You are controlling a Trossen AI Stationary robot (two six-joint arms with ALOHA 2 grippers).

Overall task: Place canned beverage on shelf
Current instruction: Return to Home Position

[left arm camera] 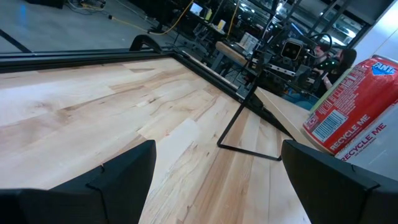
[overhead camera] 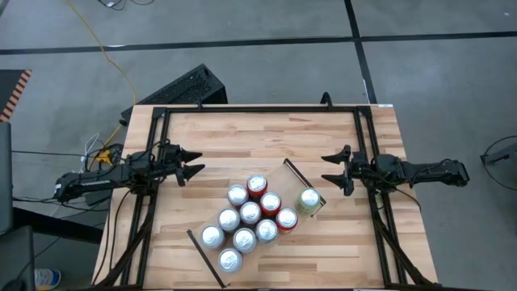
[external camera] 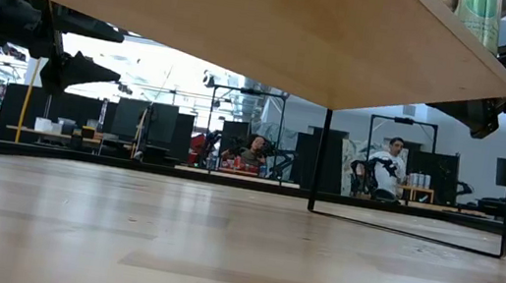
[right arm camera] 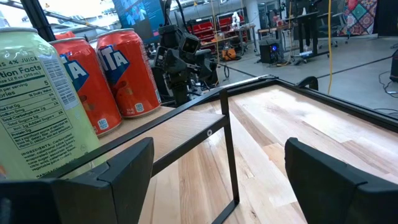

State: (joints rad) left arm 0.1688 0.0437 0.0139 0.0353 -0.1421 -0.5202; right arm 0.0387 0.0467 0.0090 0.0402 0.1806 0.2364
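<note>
**Shelf nearly full, both claws hanging empty at the sides**

Nearest the front edge of the surface, the shelf is lying at a slant across the middle, raised on thin black legs. A tight double row of cans is filling it from its near end; seen from above, only their silver tops are showing. Farther along, three red cans are standing side by side in line, apparently grouped by colour. At the shelf's far end, just inside the black strip and toward the surface's right edge, the green can is standing upright beside the last red one. It is taking what looks like only part of the room left. Nothing is waiting loose on the surface, so the stocking seems to be done.

Beyond the shelf, the left claw is hovering over the left side of the surface. Its fingers are spread apart and gripping nothing. The right claw is mirroring it over the right side, near the green can but not touching it, fingers likewise apart and empty. Both arms are reaching in low and level across the side edges, pointing inward, a resting posture clear of the cans.

In the room behind, a person is sitting at a desk.
</note>
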